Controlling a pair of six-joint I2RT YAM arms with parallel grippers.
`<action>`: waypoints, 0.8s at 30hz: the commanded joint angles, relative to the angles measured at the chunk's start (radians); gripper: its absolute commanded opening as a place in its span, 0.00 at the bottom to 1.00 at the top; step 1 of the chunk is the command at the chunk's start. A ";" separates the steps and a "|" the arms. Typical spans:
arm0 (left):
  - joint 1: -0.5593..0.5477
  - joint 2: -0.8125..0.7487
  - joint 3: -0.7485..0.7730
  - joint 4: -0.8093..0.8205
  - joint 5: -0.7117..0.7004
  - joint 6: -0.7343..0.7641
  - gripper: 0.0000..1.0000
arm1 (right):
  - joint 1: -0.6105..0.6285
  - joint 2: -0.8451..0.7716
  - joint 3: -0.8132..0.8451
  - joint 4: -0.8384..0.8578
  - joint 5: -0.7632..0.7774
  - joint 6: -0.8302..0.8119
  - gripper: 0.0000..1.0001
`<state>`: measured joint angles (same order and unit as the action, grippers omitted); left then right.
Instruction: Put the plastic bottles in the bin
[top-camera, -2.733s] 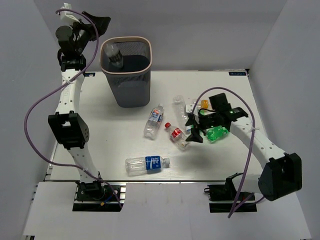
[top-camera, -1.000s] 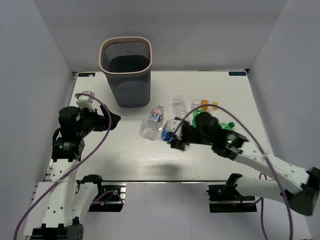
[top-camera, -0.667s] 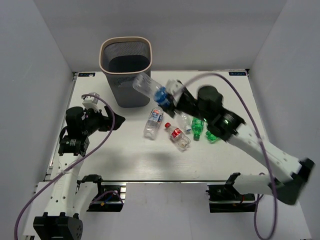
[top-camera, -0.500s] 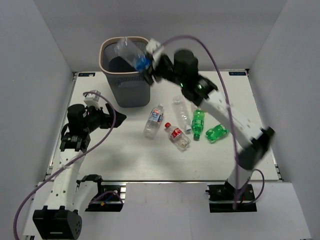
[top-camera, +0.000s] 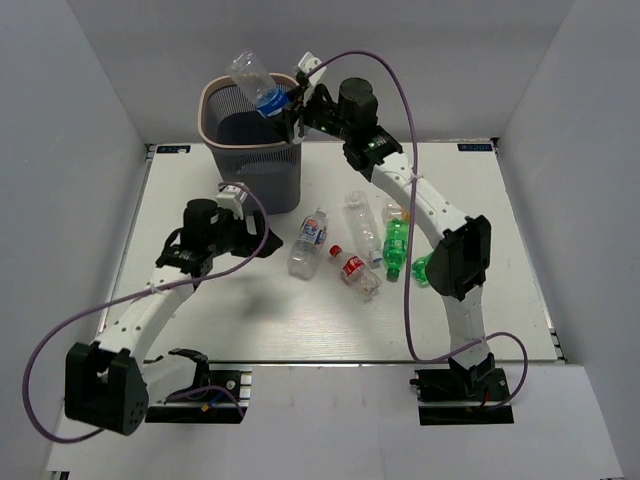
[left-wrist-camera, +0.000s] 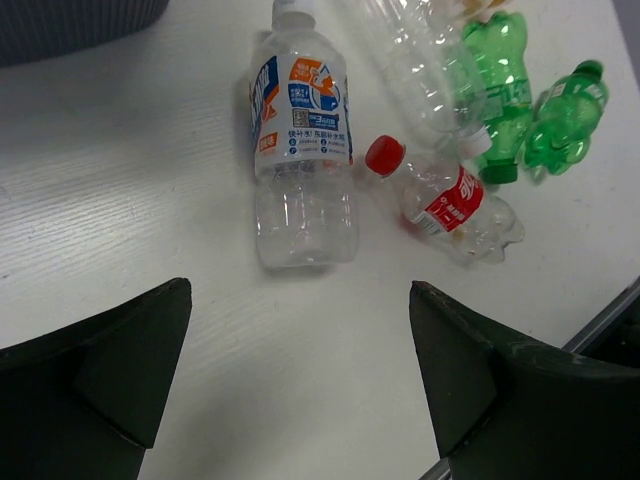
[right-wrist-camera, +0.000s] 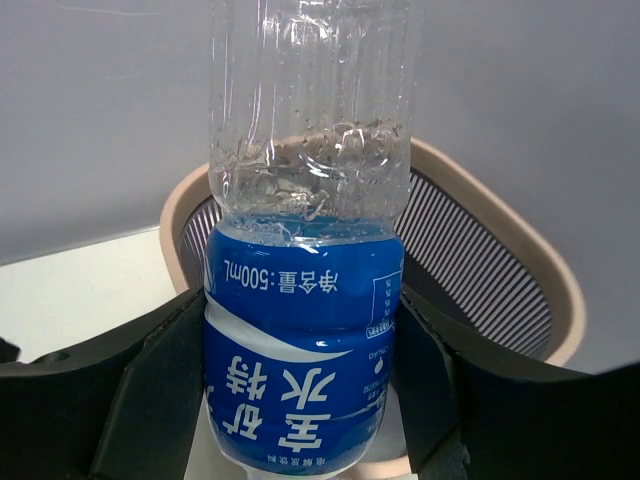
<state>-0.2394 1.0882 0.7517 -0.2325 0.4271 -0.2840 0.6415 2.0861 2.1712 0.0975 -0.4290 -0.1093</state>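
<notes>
Bottles (top-camera: 308, 243) on table (top-camera: 300, 320), right of bin (top-camera: 255, 185)

dark grey mesh bin (top-camera: 285, 175), pinkish-beige rim | clear plastic bottle (right-wrist-camera: 302, 330), blue label, white characters | clear lying bottle (left-wrist-camera: 300, 150), blue-orange-white label | small clear bottle (left-wrist-camera: 445, 200), red cap and label | two green plastic bottles (left-wrist-camera: 497, 90) | white tabletop (top-camera: 300, 320)

The bin (top-camera: 270, 185) stands at 11 o'clock on the bench (top-camera: 300, 330), the raised bottle (top-camera: 252, 78) and right arm (top-camera: 400, 180) hanging over its 1 o'clock rim. Bare bench lies between the wide left jaws and the nearest lying bottle (left-wrist-camera: 300, 150); at its 3 o'clock the other bottles (top-camera: 395, 243) crowd together.
</notes>
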 joint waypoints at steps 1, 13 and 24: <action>-0.055 0.041 0.075 0.028 -0.089 0.059 0.99 | -0.026 0.008 -0.001 0.230 -0.051 0.103 0.20; -0.149 0.073 0.071 0.038 -0.143 0.072 0.99 | -0.036 0.090 0.047 0.467 -0.054 0.263 0.22; -0.296 0.154 0.150 -0.048 -0.269 0.072 0.99 | -0.042 0.334 0.225 0.533 0.068 0.250 0.36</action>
<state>-0.5060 1.2465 0.8413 -0.2546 0.2169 -0.2214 0.6044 2.3802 2.3154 0.5568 -0.4194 0.1486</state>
